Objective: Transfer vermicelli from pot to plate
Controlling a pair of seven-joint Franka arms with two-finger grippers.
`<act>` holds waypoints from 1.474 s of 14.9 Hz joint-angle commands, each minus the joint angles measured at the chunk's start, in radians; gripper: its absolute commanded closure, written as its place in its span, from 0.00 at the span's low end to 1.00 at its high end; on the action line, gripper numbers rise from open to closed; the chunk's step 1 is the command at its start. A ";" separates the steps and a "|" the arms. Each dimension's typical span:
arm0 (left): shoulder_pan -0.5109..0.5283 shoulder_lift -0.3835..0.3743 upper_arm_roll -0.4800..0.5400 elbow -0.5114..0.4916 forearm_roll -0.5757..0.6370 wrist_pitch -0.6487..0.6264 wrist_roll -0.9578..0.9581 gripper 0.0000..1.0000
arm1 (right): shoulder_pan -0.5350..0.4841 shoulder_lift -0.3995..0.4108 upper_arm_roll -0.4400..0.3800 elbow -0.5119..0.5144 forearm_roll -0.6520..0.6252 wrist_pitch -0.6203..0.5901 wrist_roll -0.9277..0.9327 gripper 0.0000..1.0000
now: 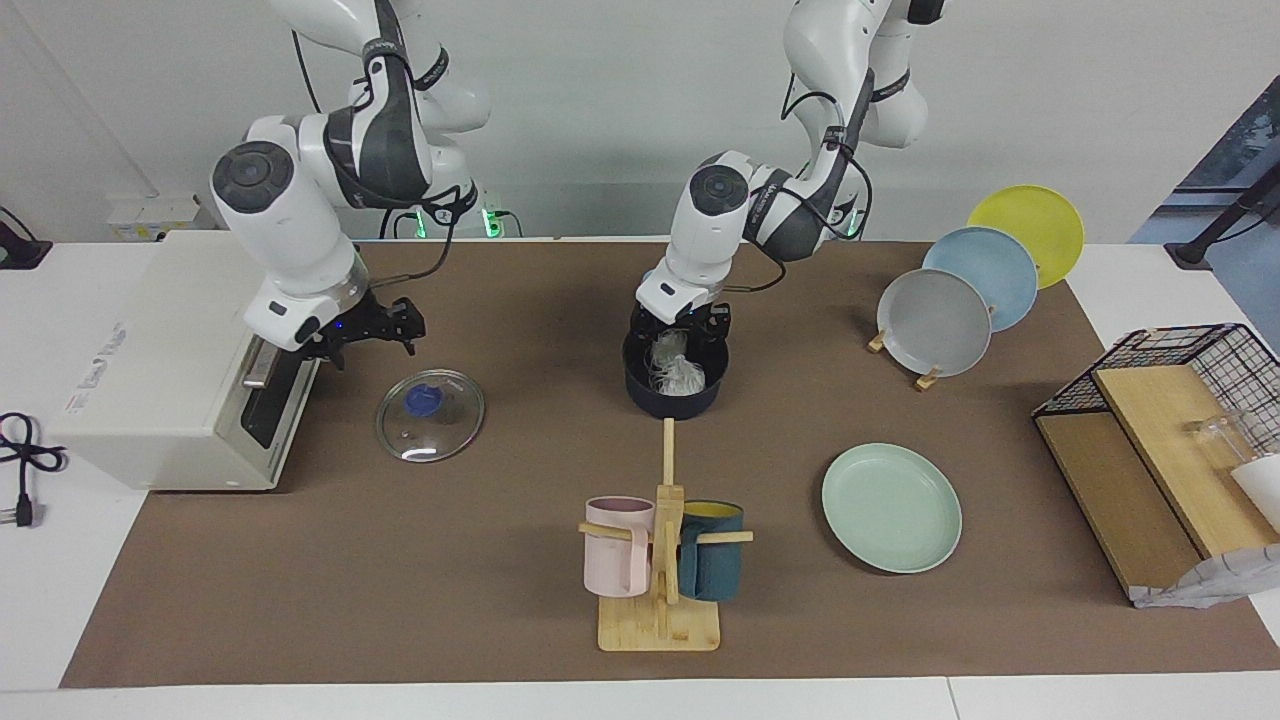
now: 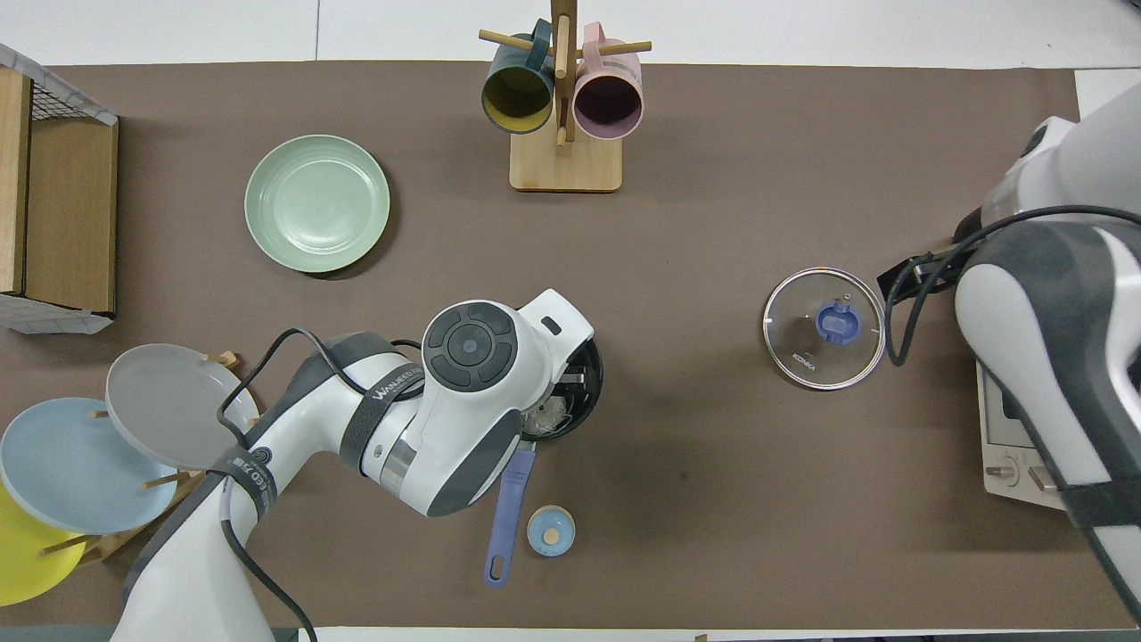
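We see the left end effector [image 1: 678,338] down in the pot [image 1: 675,388], its fingers among the vermicelli [image 1: 678,371]; whether they are pinched on the strands we cannot tell. The pot stands mid-tabletop [image 1: 500,600], its blue handle [image 2: 508,517] pointing toward the robots, with a small round blue knob [image 2: 550,530] just beside the handle. The plate [image 1: 891,507] lies bare, farther from the robots than the pot, toward the left arm's end.

The right end effector [image 1: 375,328] hangs with fingers apart, holding nothing, beside the white oven [image 1: 165,380], near the glass lid [image 2: 824,328]. The lid rim reads "KONKA". The left arm's band reads "WANJEEDIAN", as far as we can make out.
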 commanded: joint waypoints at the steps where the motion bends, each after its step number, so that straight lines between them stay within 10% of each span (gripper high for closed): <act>1: -0.034 0.038 0.019 -0.003 0.029 0.035 0.016 0.00 | -0.025 -0.043 0.010 0.060 -0.002 -0.078 0.022 0.00; 9: -0.053 0.070 0.019 -0.004 0.060 0.060 0.019 0.07 | -0.029 -0.111 -0.015 0.080 -0.006 -0.157 0.028 0.00; 12: -0.053 0.070 0.021 -0.003 0.060 0.057 0.028 0.92 | -0.025 -0.113 -0.024 0.080 -0.006 -0.163 0.028 0.00; 13: -0.048 0.070 0.022 0.002 0.063 0.052 0.042 1.00 | -0.027 -0.113 -0.024 0.080 -0.006 -0.167 0.028 0.00; 22: 0.030 -0.023 0.028 0.155 0.075 -0.237 0.094 1.00 | -0.038 -0.123 -0.019 0.081 -0.006 -0.183 0.058 0.00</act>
